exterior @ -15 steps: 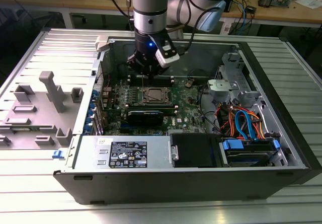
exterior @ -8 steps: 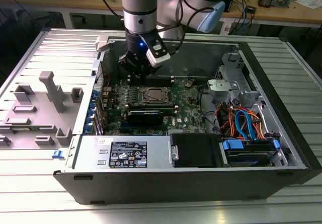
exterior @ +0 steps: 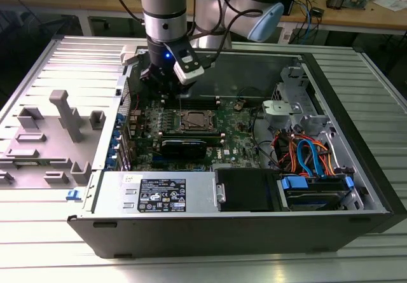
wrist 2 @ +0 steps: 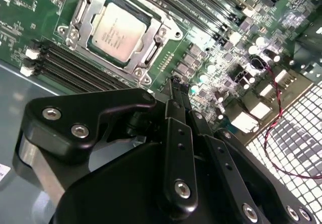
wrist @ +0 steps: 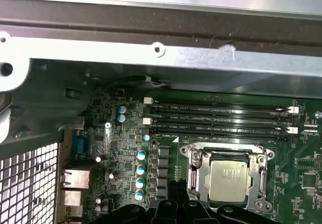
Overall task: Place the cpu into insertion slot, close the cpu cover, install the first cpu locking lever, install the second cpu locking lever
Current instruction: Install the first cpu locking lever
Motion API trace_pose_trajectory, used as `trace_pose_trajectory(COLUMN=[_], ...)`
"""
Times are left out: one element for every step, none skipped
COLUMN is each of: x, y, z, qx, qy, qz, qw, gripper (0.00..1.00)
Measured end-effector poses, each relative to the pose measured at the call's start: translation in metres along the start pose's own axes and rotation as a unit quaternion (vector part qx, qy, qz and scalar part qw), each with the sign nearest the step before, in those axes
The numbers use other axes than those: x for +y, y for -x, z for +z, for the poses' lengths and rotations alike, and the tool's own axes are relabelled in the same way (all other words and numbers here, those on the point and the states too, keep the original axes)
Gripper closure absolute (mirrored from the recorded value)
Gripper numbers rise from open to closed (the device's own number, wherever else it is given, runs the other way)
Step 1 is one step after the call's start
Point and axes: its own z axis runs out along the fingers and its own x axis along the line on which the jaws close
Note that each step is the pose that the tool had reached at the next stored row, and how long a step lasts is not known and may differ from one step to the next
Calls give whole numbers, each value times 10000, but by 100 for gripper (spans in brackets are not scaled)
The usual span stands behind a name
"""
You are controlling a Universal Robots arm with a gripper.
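Fingers [wrist 2: 178, 105] look drawn together, slim and black, with nothing held between them. From where I stand, the gripper [exterior: 168, 84] hangs point-down inside the open computer case [exterior: 356, 168], its tips over the green board just beside a corner of the insertion slot [wrist: 226, 148]. Whether they touch the board I cannot tell.

The arm [exterior: 164, 16] comes nearly straight down from above, a thick grey wrist with a small blue light lit on it, and it stands on the far side of the slot, towards the exterior view's left.

The cpu [wrist 2: 119, 28] sits in the slot, its dull silver top facing up. The cpu cover [wrist: 195, 176] lies flat around it, and the chip shows through its square window. In the first wrist view a row of small capacitors [wrist: 142, 168] runs beside the slot, and long black memory slots [wrist: 216, 116] lie just past it. In the second wrist view a thin red wire [wrist 2: 271, 108] trails over the case's perforated grille [wrist 2: 292, 148].

Nearer me in the exterior view, a labelled silver power supply [exterior: 162, 194] lines the case's front edge, with orange and blue cables [exterior: 305, 152] bundled to the exterior view's right. The case rests on a ribbed metal surface [exterior: 191, 267], and a grey plastic fixture [exterior: 63, 114] stands on the exterior view's left. A wooden bench [exterior: 356, 16] runs along behind.
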Motion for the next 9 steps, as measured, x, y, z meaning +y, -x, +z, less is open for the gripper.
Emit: trace_pose_trajectory(x=[23,36,42,45,46,47,47,48,48], y=[1,1,1,2,2,1,1,1,1], z=[0,0,0,0,0,0,0,0,0], qx=[0,0,0,-1,-3,-4,-3,-3,-3], qy=[1,4,10,16,48,92,132,136,136], qz=[0,0,0,0,0,3,4,4,5], qw=[10000,10000,10000,10000,10000,10000,9999,9999,9999], gripper=[89,89,89,89,89,89,89,89,89])
